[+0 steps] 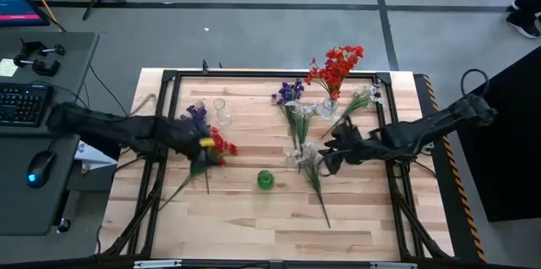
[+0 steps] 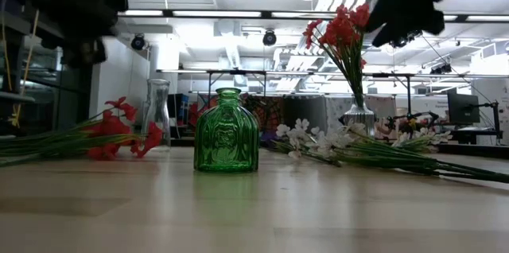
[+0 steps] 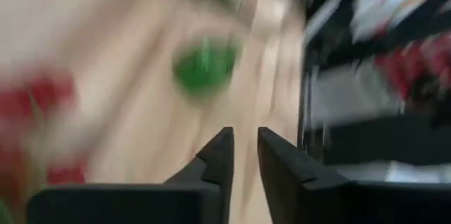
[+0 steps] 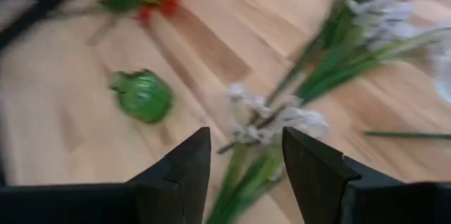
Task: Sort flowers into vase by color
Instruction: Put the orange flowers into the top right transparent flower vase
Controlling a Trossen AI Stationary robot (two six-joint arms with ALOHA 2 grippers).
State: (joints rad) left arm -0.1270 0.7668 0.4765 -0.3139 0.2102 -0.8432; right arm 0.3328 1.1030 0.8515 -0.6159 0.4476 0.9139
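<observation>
While my left gripper (image 1: 203, 143) hung over the left part of the table (image 1: 254, 218), its fingers (image 3: 218, 160) stood nearly pressed together with only a thin slit between them and nothing in it. Under and beside it lay a red spray (image 1: 221, 145) and a purple spray (image 1: 196, 115), their green stems running toward the near left edge. Just right of the purple blooms, toward the far side, stood one small clear glass vase (image 1: 221, 110). Near the middle of the table sat a green glass vase (image 1: 265, 179), upright and apart from every flower. Right of it lay white sprays (image 1: 306, 157) with stems trailing toward the near edge, and farther back a second purple spray (image 1: 289, 92) lay beside them. At the far side a clear vase (image 1: 329, 107) held upright red flowers (image 1: 336, 68), with another white spray (image 1: 365, 97) lying just to its right. My right gripper (image 1: 328, 161) hovered over the white sprays, its fingers (image 4: 187, 160) partly open and holding nothing.
</observation>
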